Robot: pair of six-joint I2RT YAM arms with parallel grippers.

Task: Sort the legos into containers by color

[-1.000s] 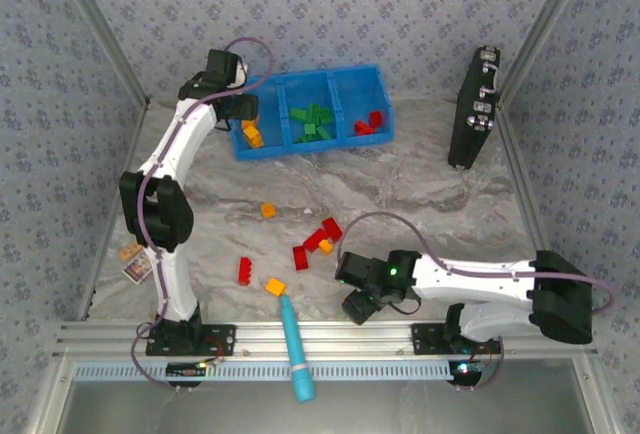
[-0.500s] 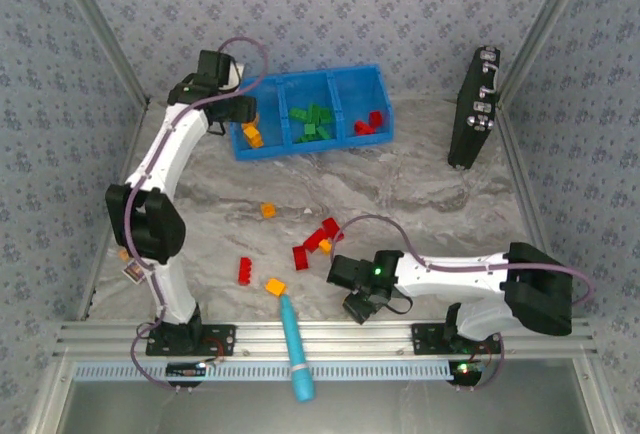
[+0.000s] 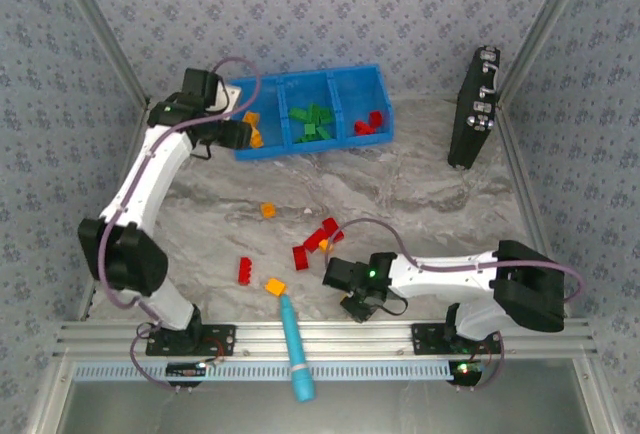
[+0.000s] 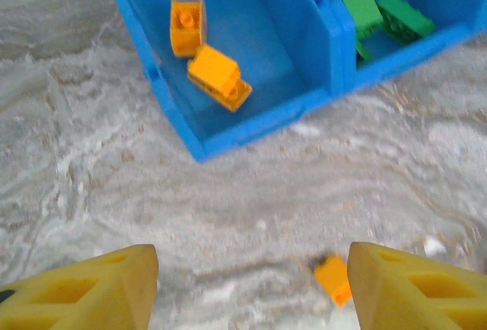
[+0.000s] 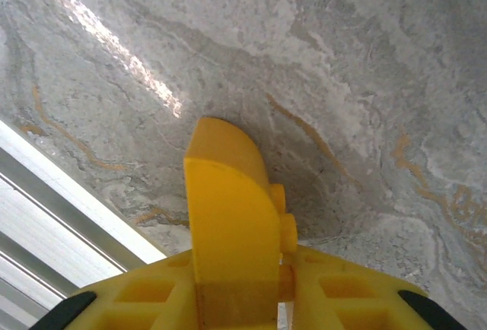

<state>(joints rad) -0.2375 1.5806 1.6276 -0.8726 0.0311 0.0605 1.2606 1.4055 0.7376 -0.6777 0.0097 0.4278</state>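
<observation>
Left gripper point(image 4: 251, 269) with jaws apart near the blue tray point(image 3: 300, 149); right gripper point(image 5: 262, 216) with jaws closing above the counter point(image 3: 420, 194).
The tray sits upper centre of the top view, with orange legos point(image 4: 217, 79) left, green middle, red right; loose legos point(image 3: 322, 237) lie mid-frame. In the right wrist view, the closing jaws have an orange lego between them.

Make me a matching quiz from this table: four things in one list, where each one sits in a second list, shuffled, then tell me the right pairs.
Things:
1. green bricks
2. sorted red bricks
3. teal stick
4. black case

Places:
A. lying across the near edge of the table
B. right compartment of the blue tray
C. standing upright at the far right
D. middle compartment of the tray

Pairs: 1-D, 2-B, 3-A, 4-C
</observation>
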